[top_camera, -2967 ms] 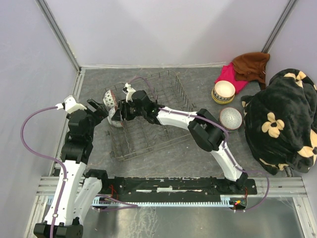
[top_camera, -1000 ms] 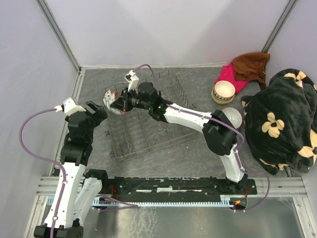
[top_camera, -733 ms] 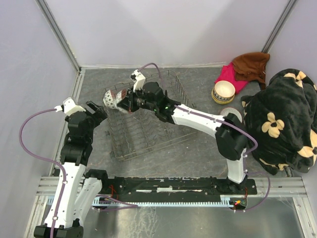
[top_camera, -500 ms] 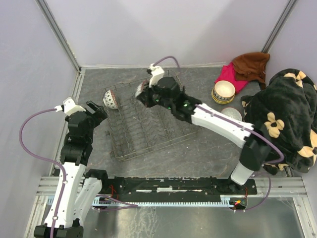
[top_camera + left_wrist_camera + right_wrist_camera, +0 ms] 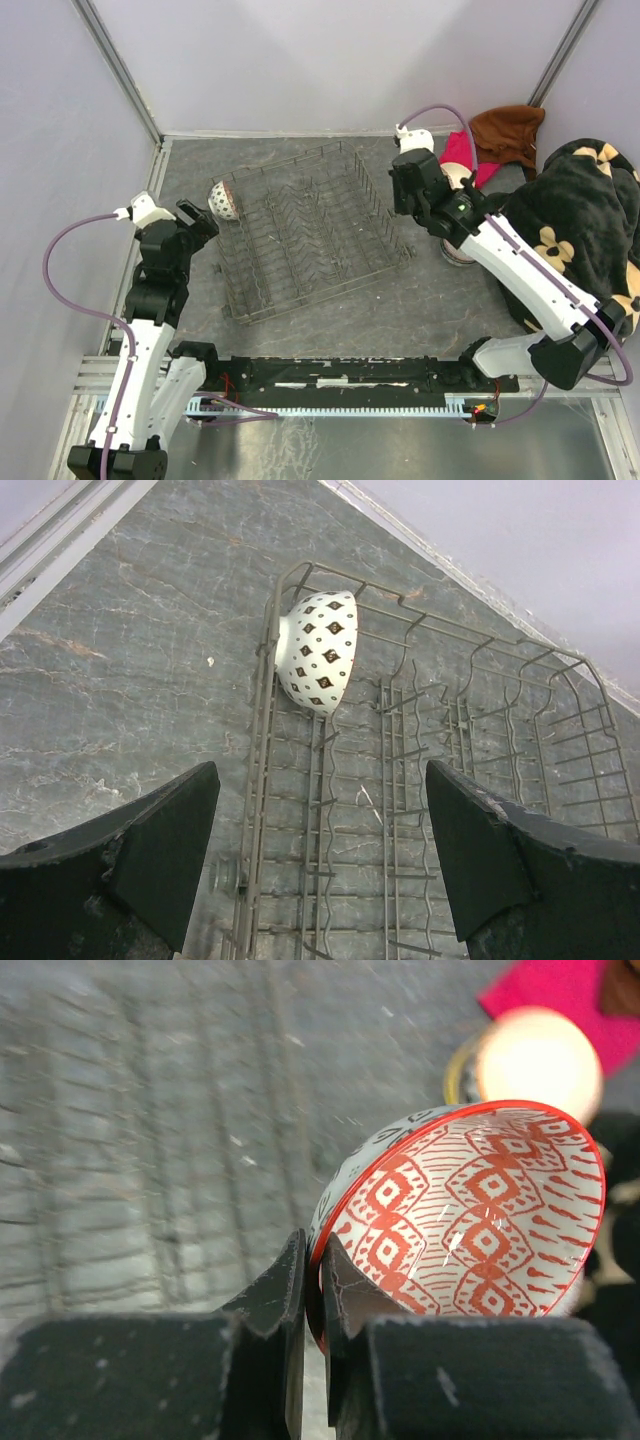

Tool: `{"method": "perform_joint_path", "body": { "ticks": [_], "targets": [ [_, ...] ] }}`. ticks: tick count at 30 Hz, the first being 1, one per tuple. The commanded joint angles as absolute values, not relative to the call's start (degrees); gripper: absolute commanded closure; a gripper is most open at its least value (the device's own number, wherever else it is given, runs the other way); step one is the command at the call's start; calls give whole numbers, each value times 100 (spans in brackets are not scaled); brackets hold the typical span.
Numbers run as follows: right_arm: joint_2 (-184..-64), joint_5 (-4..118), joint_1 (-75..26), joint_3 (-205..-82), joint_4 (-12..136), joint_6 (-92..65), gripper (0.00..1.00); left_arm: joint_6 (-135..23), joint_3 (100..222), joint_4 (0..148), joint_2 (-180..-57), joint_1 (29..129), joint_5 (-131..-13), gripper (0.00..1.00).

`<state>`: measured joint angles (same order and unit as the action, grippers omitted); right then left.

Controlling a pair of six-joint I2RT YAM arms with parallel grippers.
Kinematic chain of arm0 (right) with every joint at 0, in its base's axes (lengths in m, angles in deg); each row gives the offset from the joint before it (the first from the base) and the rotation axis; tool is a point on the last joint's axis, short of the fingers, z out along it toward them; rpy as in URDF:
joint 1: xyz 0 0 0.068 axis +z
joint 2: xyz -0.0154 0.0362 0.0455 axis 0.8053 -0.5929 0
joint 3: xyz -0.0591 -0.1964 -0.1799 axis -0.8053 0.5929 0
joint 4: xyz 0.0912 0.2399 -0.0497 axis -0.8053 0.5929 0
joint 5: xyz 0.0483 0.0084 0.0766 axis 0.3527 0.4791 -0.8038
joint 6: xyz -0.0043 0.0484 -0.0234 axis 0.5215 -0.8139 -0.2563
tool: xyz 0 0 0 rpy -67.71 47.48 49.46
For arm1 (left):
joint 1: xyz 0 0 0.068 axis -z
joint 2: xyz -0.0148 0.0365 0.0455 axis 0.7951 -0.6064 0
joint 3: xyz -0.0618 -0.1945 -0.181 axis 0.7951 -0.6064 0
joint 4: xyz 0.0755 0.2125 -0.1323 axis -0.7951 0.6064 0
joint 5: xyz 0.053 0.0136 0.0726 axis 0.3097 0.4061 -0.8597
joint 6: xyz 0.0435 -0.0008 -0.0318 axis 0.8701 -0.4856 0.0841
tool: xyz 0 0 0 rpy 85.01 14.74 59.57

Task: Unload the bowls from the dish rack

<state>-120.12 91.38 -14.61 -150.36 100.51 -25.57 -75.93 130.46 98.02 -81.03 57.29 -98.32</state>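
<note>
The grey wire dish rack (image 5: 300, 232) sits mid-table. One white bowl with dark diamonds (image 5: 224, 200) leans on its side in the rack's far left corner; it also shows in the left wrist view (image 5: 318, 650). My left gripper (image 5: 196, 222) is open and empty, just left of the rack, with the rack (image 5: 420, 780) below its fingers. My right gripper (image 5: 408, 200) is beyond the rack's right end, shut on the rim of a red lattice bowl (image 5: 470, 1220) held in the air. That bowl is hidden under the wrist in the top view.
A yellow-rimmed bowl (image 5: 540, 1060) with a pale inside stands on the table by a pink cloth (image 5: 462, 150) and a brown cloth (image 5: 510, 130). A grey bowl (image 5: 457, 253) lies partly under my right arm. A black flowered blanket (image 5: 575, 240) fills the right side.
My right arm lifted the red lattice bowl out of the rack's left end and carried it right, past the rack's right side. The left arm has barely moved.
</note>
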Motion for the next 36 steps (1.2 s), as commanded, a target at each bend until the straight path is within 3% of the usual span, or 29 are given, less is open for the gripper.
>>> {"method": "perform_joint_path", "body": {
  "ticks": [1,17,36],
  "targets": [
    [-11738,9793,-1876,-14865,11231,-2419,99,-7753,12982,9369,-8117,5732,-9742,10],
    [-11884,8708,-3754,-13490,10765,-2125,99,-7793,12933,9281,-8216,5733,-9628,10],
    [-12641,8075,-4244,-13120,9799,-2303,99,-7772,13016,9246,-8345,5731,-9634,10]
  ]
}}
